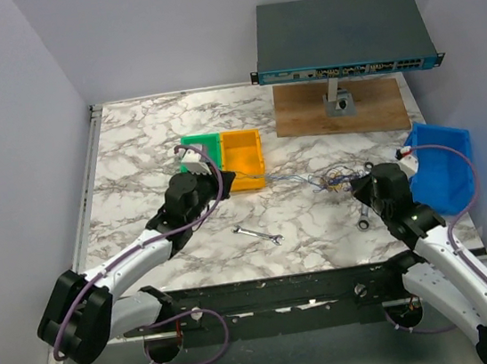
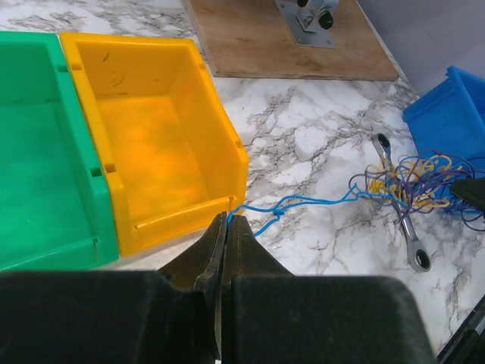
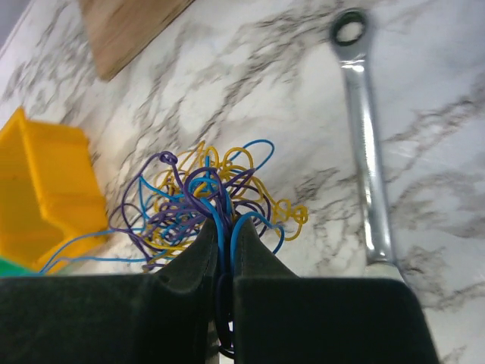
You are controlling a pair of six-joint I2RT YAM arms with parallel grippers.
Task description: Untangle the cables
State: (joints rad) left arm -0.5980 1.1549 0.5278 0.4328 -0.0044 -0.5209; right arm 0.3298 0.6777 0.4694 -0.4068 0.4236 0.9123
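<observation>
Just in front of the yellow bin [image 2: 163,152], the left tool [image 2: 226,221] is pinched together on one blue strand [image 2: 303,203], which trails right across the tabletop [image 2: 318,144] to the cables [image 3: 201,197]. The right tool [image 3: 223,227] is clamped on that bunch, beside a wrench [image 3: 367,167]. Pulling one strand free seems to be the step in hand; next, the left tool should let go and move back toward the bunch, without tightening knots.

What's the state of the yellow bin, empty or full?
Empty. The left wrist view looks straight into the yellow bin and shows only its bare floor and walls.
</observation>
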